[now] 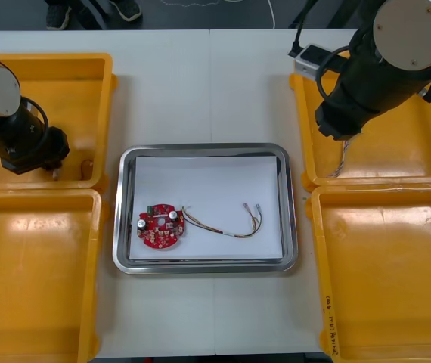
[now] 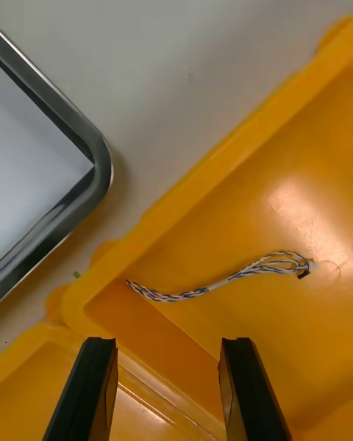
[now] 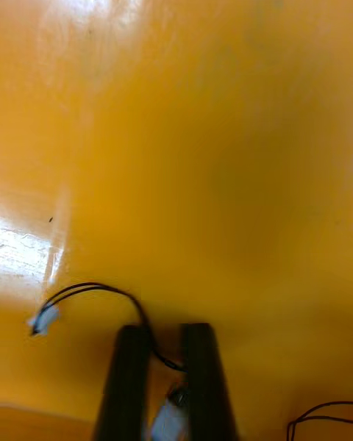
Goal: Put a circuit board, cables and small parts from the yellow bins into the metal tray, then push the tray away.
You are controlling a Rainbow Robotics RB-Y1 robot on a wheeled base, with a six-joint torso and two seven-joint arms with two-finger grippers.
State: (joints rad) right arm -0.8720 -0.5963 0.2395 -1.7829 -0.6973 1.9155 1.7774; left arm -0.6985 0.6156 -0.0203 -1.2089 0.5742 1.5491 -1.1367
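Left claw (image 3: pixel 165 332): over the far yellow bin (image 1: pixel 87 64) on the metal tray's (image 1: pixel 122 204) left side, pinched narrow on a black cable (image 3: pixel 110 291).
Black cable: curves in an arc from a white plug lying on the bin floor back to the fingers (image 3: pixel 132 367). A second pale plug sits between them.
Second black cable (image 3: pixel 323 411): a loop on the same bin floor, apart from the held one.
Right claw (image 2: pixel 168 342): spread wide and holding nothing, above the corner of the far right bin (image 1: pixel 306 113) that lies closest to the tray.
Blue and white cable (image 2: pixel 220 279): flat on that bin's floor. Its long axis runs from the corner nearest the tray out into the bin, plug end farthest from the tray.
In the way: the bin's wall stands between this cable and the tray rim.
Round red circuit board (image 1: pixel 159 225): flat on the tray's white inside, toward its near left corner.
Red and yellow cable (image 1: pixel 223 224): in the tray, lying along the tray's length, one end touching the board.
Worktop (image 1: pixel 208 91): carries the tray, with two bins at each side of it.
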